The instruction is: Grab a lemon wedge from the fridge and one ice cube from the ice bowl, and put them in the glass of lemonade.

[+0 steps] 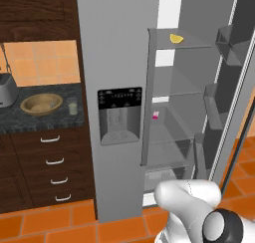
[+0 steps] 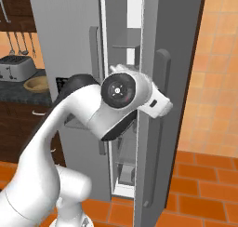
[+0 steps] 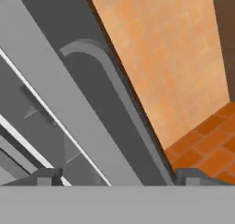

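Now, with your gripper [image 3: 114, 179] spread wide beside the door handle [image 3: 108, 81], back clear of the fridge [image 1: 119, 62] door and reach for the lemon wedge [image 1: 176, 38].

Orange-red square floor tiles [image 1: 55, 222] underfoot. Pale orange tiled wall [image 1: 47, 62] behind a dark speckled stone tabletop [image 1: 30, 118]. Dark brown wooden drawers [image 1: 50, 165] with curved silver handles below, silver metal toaster [image 2: 15, 67] on top.
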{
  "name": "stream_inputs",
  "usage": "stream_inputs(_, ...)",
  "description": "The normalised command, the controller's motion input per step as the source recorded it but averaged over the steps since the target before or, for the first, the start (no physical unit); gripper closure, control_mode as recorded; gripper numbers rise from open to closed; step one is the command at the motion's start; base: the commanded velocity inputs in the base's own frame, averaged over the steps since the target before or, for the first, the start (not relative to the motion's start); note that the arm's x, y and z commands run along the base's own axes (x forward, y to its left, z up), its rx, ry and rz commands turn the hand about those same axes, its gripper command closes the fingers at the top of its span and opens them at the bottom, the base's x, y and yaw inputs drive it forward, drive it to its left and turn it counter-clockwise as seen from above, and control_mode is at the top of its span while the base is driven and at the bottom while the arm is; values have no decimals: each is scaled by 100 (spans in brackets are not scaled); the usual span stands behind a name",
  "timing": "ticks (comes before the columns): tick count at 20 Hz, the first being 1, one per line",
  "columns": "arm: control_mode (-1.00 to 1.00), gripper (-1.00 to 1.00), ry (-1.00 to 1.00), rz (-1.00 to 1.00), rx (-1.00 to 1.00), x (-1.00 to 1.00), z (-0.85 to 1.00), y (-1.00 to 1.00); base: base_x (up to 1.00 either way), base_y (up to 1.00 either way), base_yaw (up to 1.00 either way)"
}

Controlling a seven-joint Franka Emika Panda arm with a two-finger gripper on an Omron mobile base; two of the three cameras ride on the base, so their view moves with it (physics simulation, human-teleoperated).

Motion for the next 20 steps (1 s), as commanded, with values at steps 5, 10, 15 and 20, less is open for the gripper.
stream_inputs(5, -100, -100, 8, -5, -47, 2, 15, 100, 0, 0, 0)
stream_inputs(10, -100, -100, 20, -4, -59, 23, 0, 100, 0, 0, 0)
stream_inputs(15, -100, -100, 21, -10, -58, 60, 0, 48, 0, 0, 0)
stream_inputs(20, -100, -100, 13, -20, -35, 81, 0, -29, 0, 0, 0)
